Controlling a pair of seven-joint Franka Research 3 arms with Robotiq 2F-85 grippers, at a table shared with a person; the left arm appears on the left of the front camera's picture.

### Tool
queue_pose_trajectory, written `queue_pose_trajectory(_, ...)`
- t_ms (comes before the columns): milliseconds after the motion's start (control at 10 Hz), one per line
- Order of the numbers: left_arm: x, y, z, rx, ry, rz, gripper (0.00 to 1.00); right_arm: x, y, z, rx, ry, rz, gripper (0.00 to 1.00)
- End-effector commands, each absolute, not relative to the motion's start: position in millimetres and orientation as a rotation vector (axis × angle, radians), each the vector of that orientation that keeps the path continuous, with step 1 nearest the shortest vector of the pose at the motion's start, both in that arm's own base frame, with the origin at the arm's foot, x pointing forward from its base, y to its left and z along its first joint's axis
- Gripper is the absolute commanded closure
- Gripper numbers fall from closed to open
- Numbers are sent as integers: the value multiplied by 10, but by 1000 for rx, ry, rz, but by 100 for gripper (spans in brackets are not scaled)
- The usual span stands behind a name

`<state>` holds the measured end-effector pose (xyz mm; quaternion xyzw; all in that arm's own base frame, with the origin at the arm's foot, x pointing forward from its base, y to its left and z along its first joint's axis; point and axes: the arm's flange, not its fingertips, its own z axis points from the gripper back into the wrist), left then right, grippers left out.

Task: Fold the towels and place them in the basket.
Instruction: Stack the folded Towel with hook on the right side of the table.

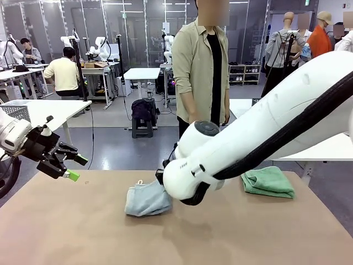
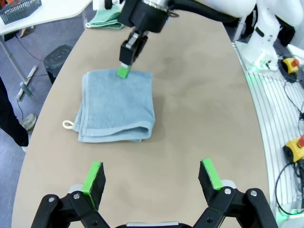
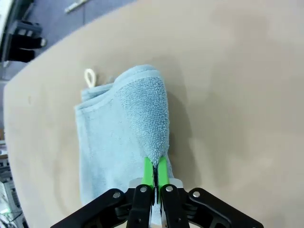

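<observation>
Nearest us, our right gripper [image 3: 155, 172] has its jaws clamped on a lifted edge of the pale blue towel [image 2: 116, 105], which lies folded mid-table with its loop [image 2: 68, 124] at one corner. Our left gripper [image 2: 152, 176] hovers nearby, jaws wide apart. We see a green towel [image 1: 268, 181] resting farther along the table [image 1: 83, 232], near the person [image 1: 203, 66].

Nothing readable anywhere in these shots, honestly. No print, label, brand or number can be made out on anything on the desk or on the arms, and whatever hangs on the far walls of the room is too small and blurry to read.
</observation>
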<state>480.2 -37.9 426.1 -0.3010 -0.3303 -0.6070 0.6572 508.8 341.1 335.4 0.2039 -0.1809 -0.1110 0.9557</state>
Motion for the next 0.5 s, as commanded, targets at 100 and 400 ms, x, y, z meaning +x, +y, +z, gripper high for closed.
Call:
queue_pose_trajectory(100,4802,-376,4271,-679,-746,-1380,0,5273,3045,3724,461,-373,-100,96)
queue_pose_trajectory(400,4802,-376,4271,-679,-746,-1380,0,5405,2681,4163,364,-421,-8,96)
